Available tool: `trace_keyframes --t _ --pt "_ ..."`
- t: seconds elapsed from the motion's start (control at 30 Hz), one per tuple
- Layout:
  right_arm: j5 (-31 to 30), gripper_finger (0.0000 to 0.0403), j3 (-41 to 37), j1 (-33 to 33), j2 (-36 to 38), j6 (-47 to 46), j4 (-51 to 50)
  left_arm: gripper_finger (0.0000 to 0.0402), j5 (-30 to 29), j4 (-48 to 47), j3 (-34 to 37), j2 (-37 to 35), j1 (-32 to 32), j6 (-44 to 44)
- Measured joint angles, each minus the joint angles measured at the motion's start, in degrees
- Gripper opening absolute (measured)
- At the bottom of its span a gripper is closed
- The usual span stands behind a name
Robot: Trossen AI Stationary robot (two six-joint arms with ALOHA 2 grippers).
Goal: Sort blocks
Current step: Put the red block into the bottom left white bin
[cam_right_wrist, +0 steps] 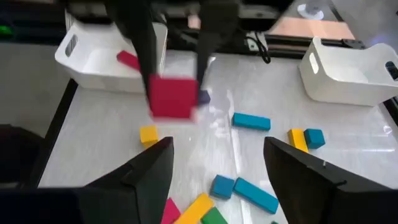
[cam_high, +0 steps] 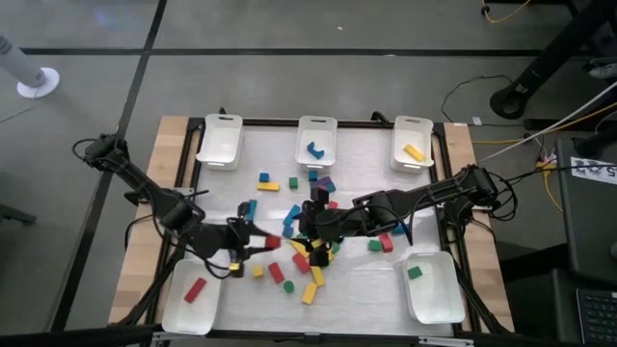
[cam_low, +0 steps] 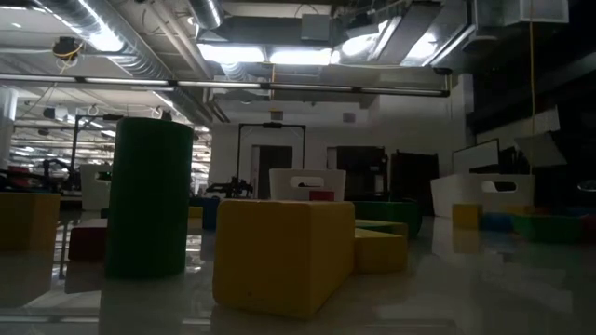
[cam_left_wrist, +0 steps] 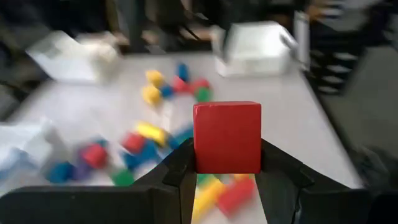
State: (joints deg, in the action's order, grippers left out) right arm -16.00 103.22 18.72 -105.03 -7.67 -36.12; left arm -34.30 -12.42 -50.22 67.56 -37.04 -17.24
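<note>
in the left claw — a smooth, square-faced red cube.

I'm working in a lab or workshop hall: exposed ceiling ducts and strip lights far behind the table, bare concrete floor, loose cables on the right.

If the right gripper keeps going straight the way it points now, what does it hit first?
Most likely the red cube clamped in the left gripper, which sits straight ahead of the right gripper with its fingers apart. How far off it is, is unclear; a white tray lies beyond it.
</note>
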Motion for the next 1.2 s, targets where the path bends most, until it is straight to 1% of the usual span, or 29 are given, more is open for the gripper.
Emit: trace_keyframes --t 0.13,0.27,0.37,0.47,0.53,0.63,0.73,0.83,0.97,1.2 --pt "1.71 0.0249 0.0 0.0 0.0 -0.01 -3.66 0.012 10.03 -9.13 0.0 -3.07 -3.19 -10.67" --pt "2.61 0.025 0.0 0.02 0.0 -0.01 -7.29 0.0121 23.67 -19.72 0.0 -5.05 -6.31 -25.32" --pt "3.57 0.025 0.0 0.01 0.01 0.01 -8.32 0.0124 33.55 -25.81 0.0 -5.22 -9.07 -37.56" --pt "3.64 0.025 0.0 0.02 0.01 0.01 -8.6 0.0125 39.26 -29.85 0.0 -5.22 -11.77 -47.05" --pt "3.64 0.025 0.0 0.02 0.0 0.01 -8.69 0.0125 41.02 -31.42 0.0 -5.22 -13.39 -51.77" --pt "3.64 0.025 0.0 0.02 0.0 0.01 -9.15 0.0126 41.71 -32.6 0.0 -5.22 -15.54 -57.13" --pt "3.77 0.025 0.0 0.02 0.0 0.01 -9.88 0.0126 41.83 -32.49 0.0 -5.22 -17.13 -60.73" --pt "5.22 0.025 0.0 0.02 0.0 0.0 -11.08 0.0127 41.57 -32.53 0.0 -4.98 -18.38 -63.58" --pt "6.59 0.025 0.0 0.02 0.0 0.01 -11.39 0.0127 41.42 -33.53 0.0 -3.64 -19.04 -64.51" --pt "6.66 0.025 0.0 0.02 0.0 0.01 -11.65 0.0127 41.41 -33.8 0.0 -1.2 -19.14 -64.85"
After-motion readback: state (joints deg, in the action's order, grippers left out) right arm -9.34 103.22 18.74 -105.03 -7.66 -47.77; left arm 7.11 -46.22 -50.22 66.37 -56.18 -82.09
